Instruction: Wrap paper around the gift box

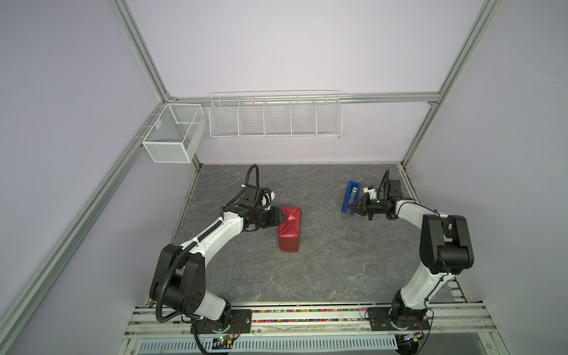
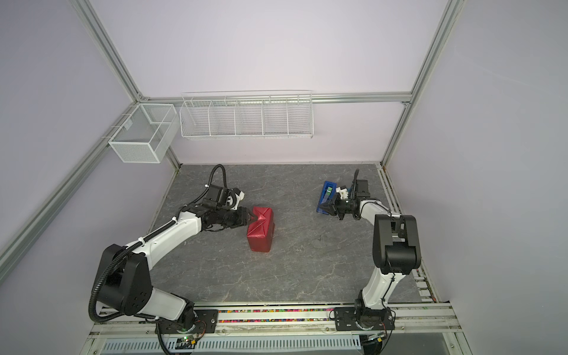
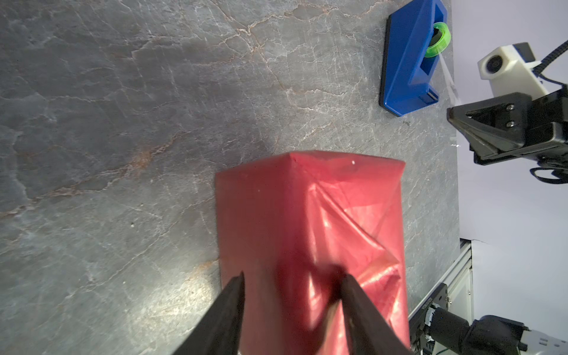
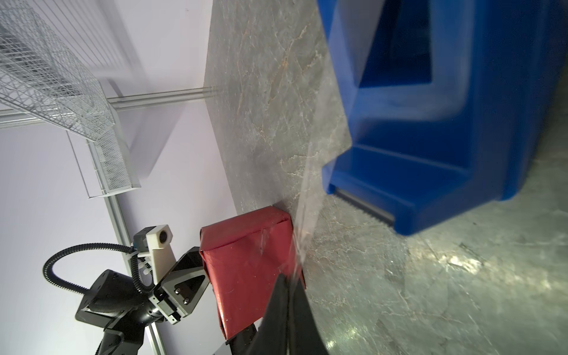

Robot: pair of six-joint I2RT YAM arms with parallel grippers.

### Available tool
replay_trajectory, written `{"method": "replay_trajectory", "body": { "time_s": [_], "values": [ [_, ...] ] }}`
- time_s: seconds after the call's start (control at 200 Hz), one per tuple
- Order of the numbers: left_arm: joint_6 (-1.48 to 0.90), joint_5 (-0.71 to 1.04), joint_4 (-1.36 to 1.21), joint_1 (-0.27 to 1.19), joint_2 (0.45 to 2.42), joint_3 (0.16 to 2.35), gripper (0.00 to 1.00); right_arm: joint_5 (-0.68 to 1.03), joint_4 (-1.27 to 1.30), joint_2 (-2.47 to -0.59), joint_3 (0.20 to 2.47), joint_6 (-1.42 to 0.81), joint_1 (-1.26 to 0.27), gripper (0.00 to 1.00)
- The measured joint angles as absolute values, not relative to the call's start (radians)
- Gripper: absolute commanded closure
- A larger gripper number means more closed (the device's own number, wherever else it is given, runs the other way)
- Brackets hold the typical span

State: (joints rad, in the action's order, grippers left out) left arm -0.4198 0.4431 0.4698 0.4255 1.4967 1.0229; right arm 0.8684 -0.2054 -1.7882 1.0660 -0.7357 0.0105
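- Two claws busy; the step looks like taping the end flap. The gift box sits mid-tabletop (image 1: 322,261), fully hidden under the paper (image 1: 289,229).
- Left claw (image 1: 283,218) half-open, tips on the folded end flap; pinching or just pressing, can't tell.
- Right claw (image 1: 352,207) closed on a clear tape strip (image 4: 305,221) running from the tape dispenser (image 1: 349,195).
- Next, my guess: tear the strip at the cutter, carry it across, and lay it over the flap while the left holds.
- The wrist views show the strip; the top views don't resolve it.
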Motion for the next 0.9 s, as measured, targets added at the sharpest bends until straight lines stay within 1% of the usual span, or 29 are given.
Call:
{"method": "replay_trajectory", "body": {
  "time_s": [0.12, 0.385, 0.63, 0.8, 0.9],
  "values": [
    [-0.416, 0.443, 0.470, 0.426, 1.497, 1.023, 0.49, 0.869, -0.193, -1.809, 1.053, -0.725, 0.002, 0.93],
    [-0.414, 0.443, 0.470, 0.426, 1.497, 1.023, 0.50, 0.852, -0.155, -1.932, 1.061, -0.669, 0.006, 0.93],
    [-0.408, 0.443, 0.471, 0.426, 1.497, 1.023, 0.50, 0.822, -0.158, -1.934, 1.048, -0.611, 0.032, 0.93],
    [-0.392, 0.451, 0.469, 0.425, 1.501, 1.023, 0.50, 0.793, -0.262, -1.933, 0.995, -0.590, 0.056, 0.93],
    [-0.371, 0.471, 0.466, 0.422, 1.512, 1.030, 0.50, 0.784, -0.307, -1.892, 0.995, -0.573, 0.057, 0.93]
  ]
}}
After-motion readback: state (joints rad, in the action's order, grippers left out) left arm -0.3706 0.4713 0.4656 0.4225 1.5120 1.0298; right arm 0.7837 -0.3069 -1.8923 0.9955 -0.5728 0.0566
